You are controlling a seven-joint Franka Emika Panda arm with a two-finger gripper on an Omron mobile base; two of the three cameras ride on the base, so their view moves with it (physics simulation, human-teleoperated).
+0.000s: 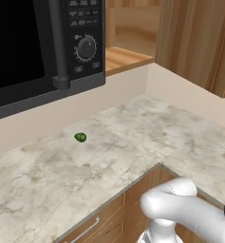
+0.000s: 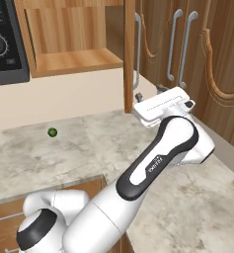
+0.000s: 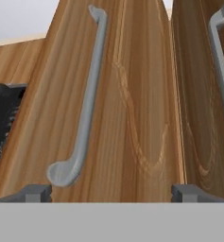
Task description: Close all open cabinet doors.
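Now | gripper [image 3: 111,193] spread wide, empty | open cabinet door [image 3: 127,104] just ahead, seemingly untouched

Open cabinet door [image 2: 130,54] right of microwave [image 2: 5,44], above counter [image 2: 64,153].

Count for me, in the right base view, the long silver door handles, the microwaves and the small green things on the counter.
Silver door handles: 3
Microwave: 1
Small green thing: 1
Total: 5
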